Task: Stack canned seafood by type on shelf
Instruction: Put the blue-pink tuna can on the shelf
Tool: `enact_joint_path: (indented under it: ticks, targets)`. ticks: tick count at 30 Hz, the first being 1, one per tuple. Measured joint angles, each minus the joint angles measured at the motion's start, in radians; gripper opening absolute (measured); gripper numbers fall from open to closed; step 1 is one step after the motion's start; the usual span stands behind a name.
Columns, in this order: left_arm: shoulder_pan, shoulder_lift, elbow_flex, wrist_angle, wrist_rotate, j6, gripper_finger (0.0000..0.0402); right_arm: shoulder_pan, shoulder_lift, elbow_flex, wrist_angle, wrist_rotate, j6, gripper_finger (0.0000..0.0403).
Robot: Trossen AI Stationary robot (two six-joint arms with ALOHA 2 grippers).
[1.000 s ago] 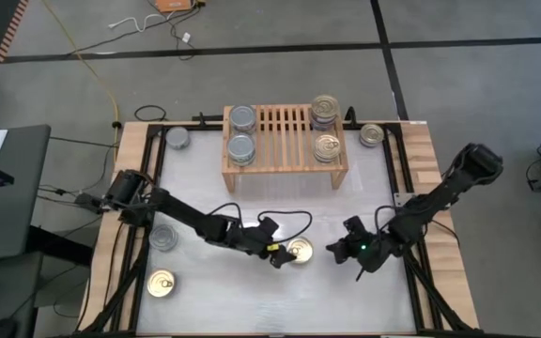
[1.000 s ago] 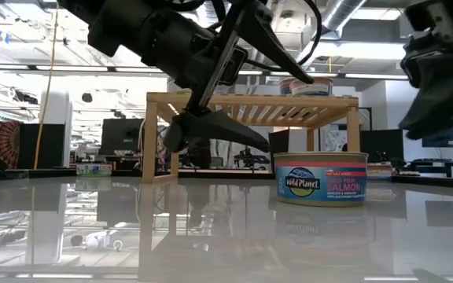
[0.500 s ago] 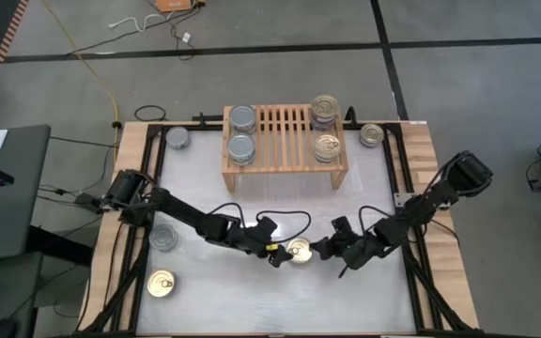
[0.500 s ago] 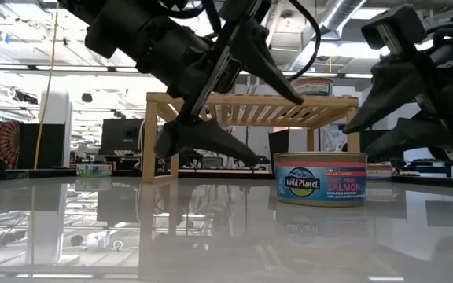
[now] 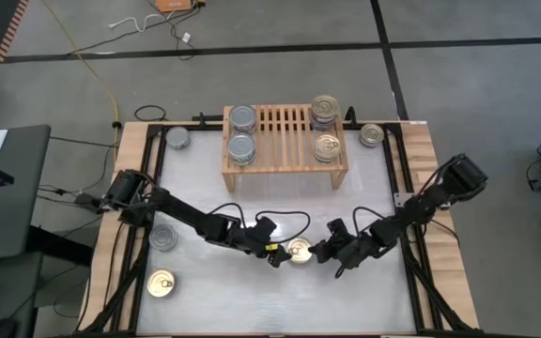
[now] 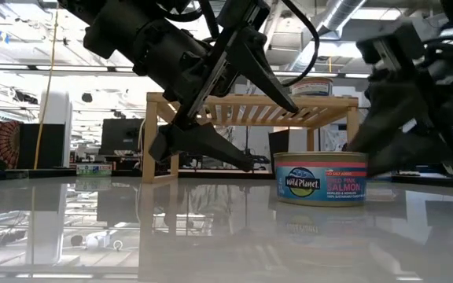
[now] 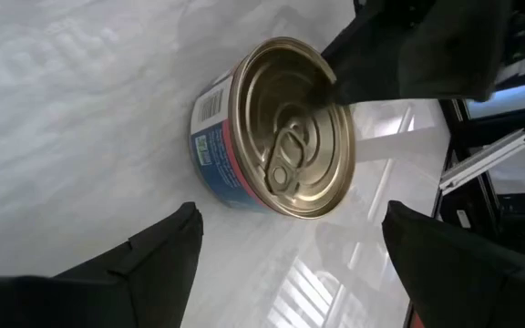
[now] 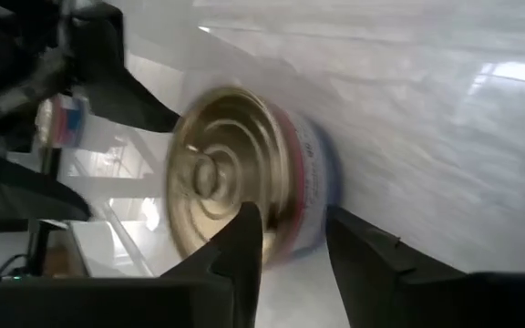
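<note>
A salmon can with a gold pull-ring top (image 5: 299, 251) (image 6: 321, 178) stands upright on the white table, between my two grippers. My left gripper (image 5: 278, 255) (image 7: 288, 215) is open on the can's left side, its fingers short of the can. My right gripper (image 5: 325, 250) (image 8: 294, 223) is open at the can's right side. One of its fingers reaches over the gold top (image 7: 285, 128) and the other stands outside the wall. The wooden shelf (image 5: 285, 131) at the far middle carries two silver cans (image 5: 240, 147) on its left end and gold-topped cans (image 5: 325, 147) on its right end. My right gripper comes at the can slanting down from the table's right. One finger (image 8: 244, 241) lies over the can's top near the rim and the other (image 8: 358, 251) stands beside the wall (image 8: 315, 182). Whether either finger touches the can, I cannot tell.
Loose cans stand on the table: a silver one (image 5: 177, 138) at the far left, a gold one (image 5: 372, 135) at the shelf's right, a silver one (image 5: 162, 237) and a gold one (image 5: 162, 283) at the near left. A black cable (image 5: 285, 218) loops near the left gripper.
My right gripper has gone toward the table's left edge, up to the salmon can, until its fingers reach the can's rim. My left gripper has drawn back a little from the can. The can stands where it was.
</note>
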Motion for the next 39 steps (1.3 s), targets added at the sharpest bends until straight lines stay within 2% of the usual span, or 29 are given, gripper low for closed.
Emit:
enact_joint_path:
  ticks: [15, 25, 35, 39]
  targets:
    - [0.0, 0.0, 0.0, -0.017, 0.0, -0.041, 0.0326, -0.001, 0.019, 0.0, 0.031, 0.0, 0.0, 0.0094]
    - [-0.002, 0.0, 0.0, -0.026, 0.001, -0.199, 0.0326, -0.001, 0.018, 0.0, 0.031, -0.001, 0.0, 0.0079]
    - [-0.003, 0.001, 0.0, 0.009, 0.001, -0.201, 0.0326, -0.001, 0.018, 0.001, 0.025, -0.001, 0.0, 0.007]
    - [-0.003, 0.061, -0.001, 0.061, 0.03, -0.254, 0.0326, -0.001, 0.018, 0.001, 0.022, -0.001, 0.0, 0.007]
